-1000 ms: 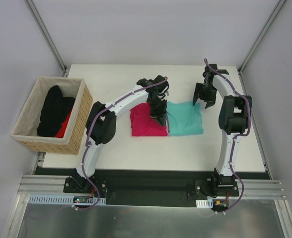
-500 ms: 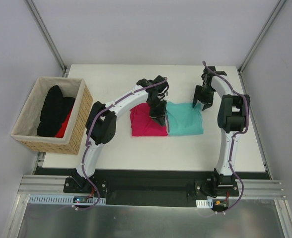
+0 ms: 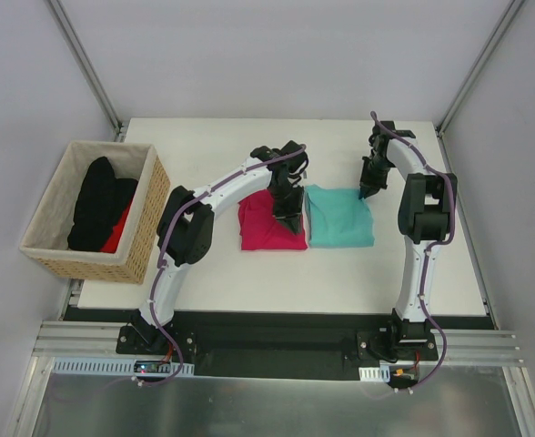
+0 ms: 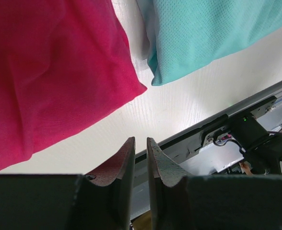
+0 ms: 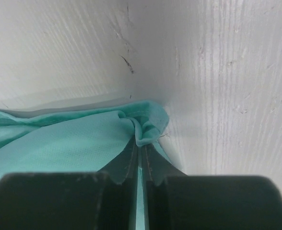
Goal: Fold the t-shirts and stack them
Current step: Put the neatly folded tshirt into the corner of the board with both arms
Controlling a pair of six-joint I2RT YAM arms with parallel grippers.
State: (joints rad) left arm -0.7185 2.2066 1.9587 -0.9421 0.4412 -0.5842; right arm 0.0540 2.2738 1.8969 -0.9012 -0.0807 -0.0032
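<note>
On the white worktop (image 3: 340, 273), seen from the top external camera, a soft, folded crimson-pink t-shirt (image 3: 266, 229) lies near the centre. A folded teal t-shirt (image 3: 340, 220) lies just beside it on the right, their near edges almost meeting. The left gripper (image 3: 286, 215) points down over the right edge of the crimson-pink t-shirt, next to the seam between the two garments. The right gripper (image 3: 368, 189) is at the far right corner of the teal t-shirt. A rectangular woven wicker basket (image 3: 90, 264) with a pale lining stands off the left edge of the worktop. It holds a black cloth (image 3: 99, 200) and a red cloth (image 3: 117, 234).

In the left wrist view, the jaws are drawn almost together with only a narrow slit between them, and nothing is held. They hang above bare worktop. The near right corner of the crimson-pink t-shirt fills the upper left of the view, and the near left corner of the teal t-shirt sits at the upper right. The two are apart, with a strip of white surface between them.

In the right wrist view, the jaws are clamped on a bunched corner of the teal t-shirt. The fabric is puckered at the tips, and the rest spreads to the left on the worktop.
</note>
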